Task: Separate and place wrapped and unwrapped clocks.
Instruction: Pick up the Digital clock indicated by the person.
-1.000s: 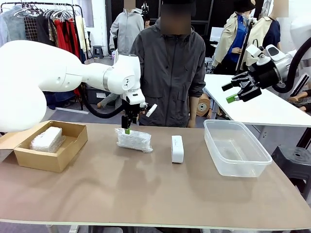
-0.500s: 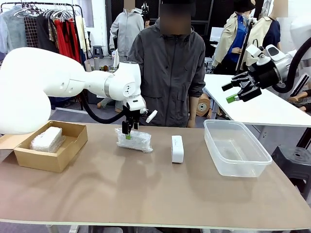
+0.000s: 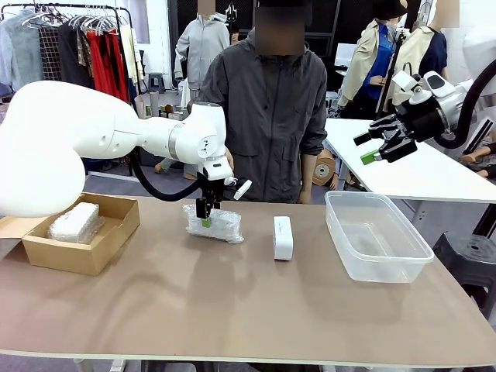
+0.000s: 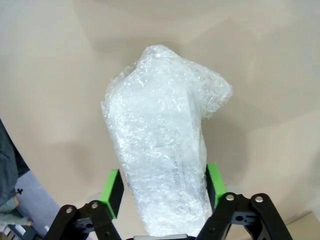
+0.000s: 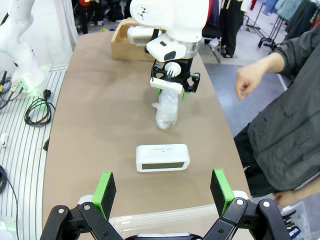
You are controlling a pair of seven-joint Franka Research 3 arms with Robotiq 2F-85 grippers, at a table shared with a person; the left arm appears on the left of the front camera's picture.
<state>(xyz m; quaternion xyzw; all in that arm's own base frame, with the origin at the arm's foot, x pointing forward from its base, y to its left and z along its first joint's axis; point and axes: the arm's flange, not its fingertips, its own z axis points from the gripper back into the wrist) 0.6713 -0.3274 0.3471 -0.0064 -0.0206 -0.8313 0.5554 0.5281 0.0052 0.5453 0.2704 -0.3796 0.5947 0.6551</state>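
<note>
- Two green pads (image 4: pixel 113 192) of the left claw (image 4: pixel 162 186) straddle the bubble-wrapped clock (image 4: pixel 160 135), which lies on the table. A gap still shows between the wrap and one pad, so they are not yet pressing it.
- Its long axis runs straight out from the claw, so the jaws close across its narrow width, near one end.
- Beyond that bundle's far end, apart from it, stands the bare white clock (image 3: pixel 283 237). On the claw's other side the cardboard box (image 3: pixel 116 225) holds another wrapped clock (image 3: pixel 75 222).
- Farthest off, the right claw (image 5: pixel 162 192) hangs raised, spread wide and empty, above the clear tub (image 3: pixel 387 271).
- The gap shows in the left wrist view. The off-centre jaw position shows in the right wrist view.
</note>
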